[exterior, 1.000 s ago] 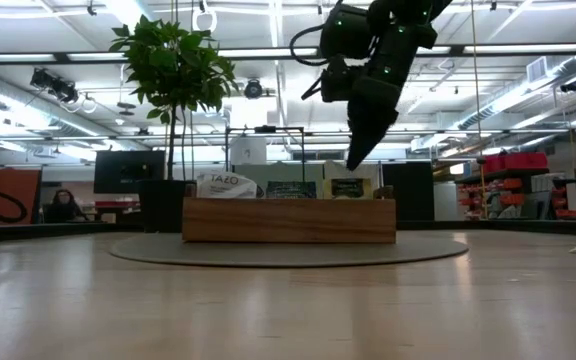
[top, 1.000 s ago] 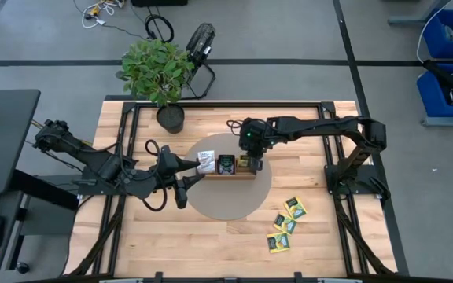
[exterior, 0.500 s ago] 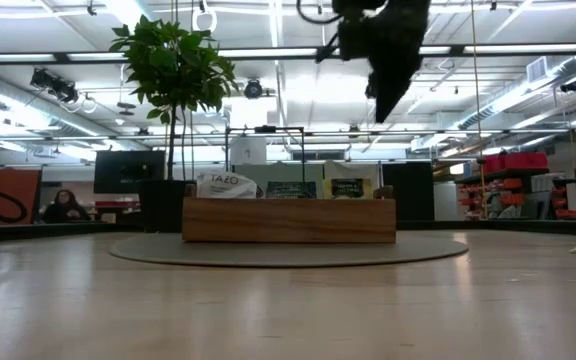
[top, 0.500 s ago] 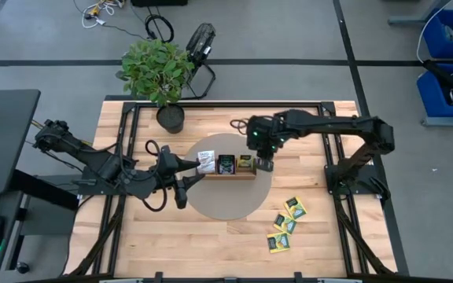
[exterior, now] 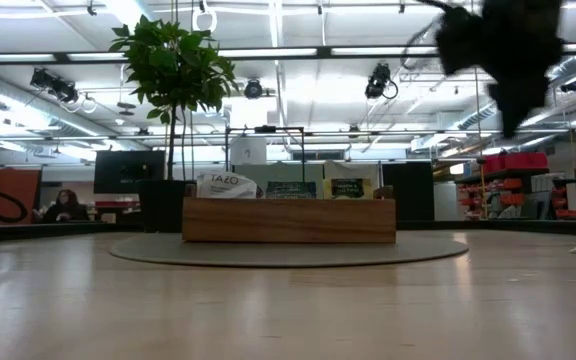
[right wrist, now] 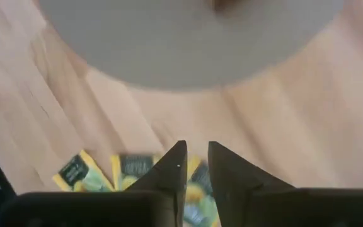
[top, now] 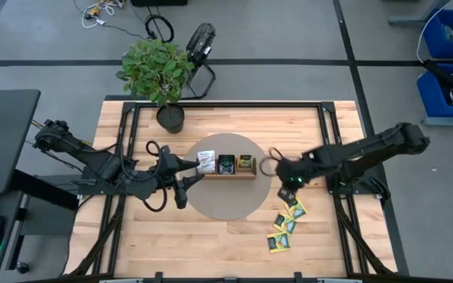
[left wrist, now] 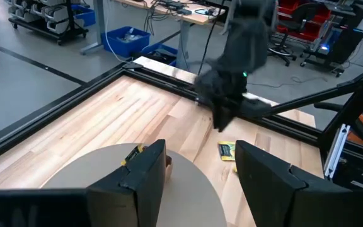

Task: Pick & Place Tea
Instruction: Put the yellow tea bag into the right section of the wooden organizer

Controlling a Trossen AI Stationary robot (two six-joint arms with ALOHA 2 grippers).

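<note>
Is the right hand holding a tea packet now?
No, the right hand has nothing between its fingers as it hangs over the yellow-green tea packets lying on the table.

A long wooden tray point(top: 226, 174) rests on a round grey mat point(top: 228, 196) in the middle of the pale wood desk point(top: 211, 236), with a potted plant point(top: 158, 72) at the far edge and blue bins point(top: 452, 35) beyond.
</note>
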